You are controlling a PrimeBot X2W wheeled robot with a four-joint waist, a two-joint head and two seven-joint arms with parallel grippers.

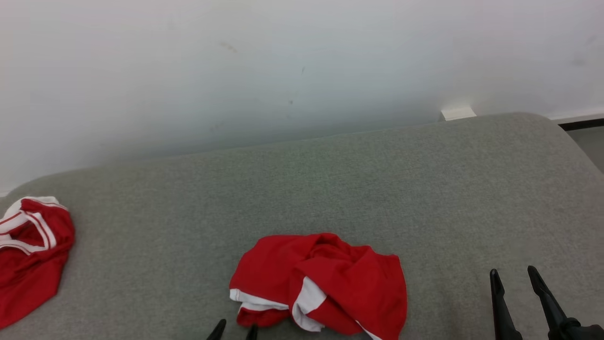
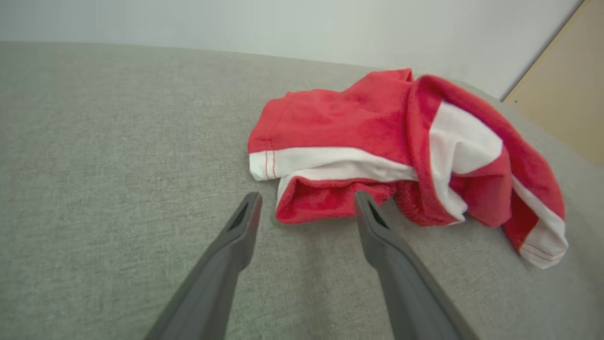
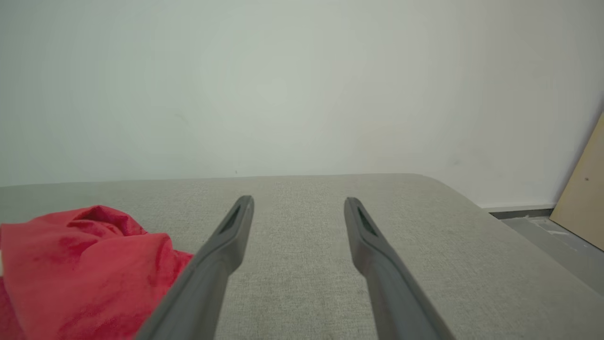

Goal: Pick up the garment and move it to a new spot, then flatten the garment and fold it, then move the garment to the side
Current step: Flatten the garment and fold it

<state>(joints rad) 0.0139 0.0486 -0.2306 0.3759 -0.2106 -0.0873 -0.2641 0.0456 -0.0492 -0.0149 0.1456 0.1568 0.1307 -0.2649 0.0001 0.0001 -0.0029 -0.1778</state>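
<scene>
Head view: red garment with white trim [image 1: 330, 283] is lying crumpled on the grey fabric-covered counter [image 1: 330, 189], at the near edge, roughly centre. A second red garment with white stripes [image 1: 33, 255] is lying at the far left of the counter, well apart from the first. Left pincer [image 1: 236, 328] is poking in at the bottom edge, just beside the garment's near-left corner, fingers apart, gripping nothing. Right pincer [image 1: 513, 272] is sitting at the lower right over bare fabric, fingers apart, empty, to the right of the garment and not touching it. A white wall [image 1: 283, 71] is running behind the counter's far edge.

Left wrist view: left pincer [image 2: 307, 196] is pointing at the garment's [image 2: 354, 127] near hem. A rolled red fold below the white band is lying between the two fingertips. The right-hand fingertip is overlapping the cloth edge; can't tell whether it is touching. The jaws are standing wide, not clamping anything. The rest of the garment is bunching off to the right, with a white panel showing. A beige board [image 2: 561, 108] is leaning at the upper right.

Right wrist view: right pincer [image 3: 298, 201] is standing wide open over bare counter [image 3: 424, 259], holding nothing. The garment [image 3: 71, 264] is sitting at the lower left, beside the left-hand finger. The beige board [image 3: 585, 198] and grey floor [image 3: 557, 245] are showing past the counter's right end.
</scene>
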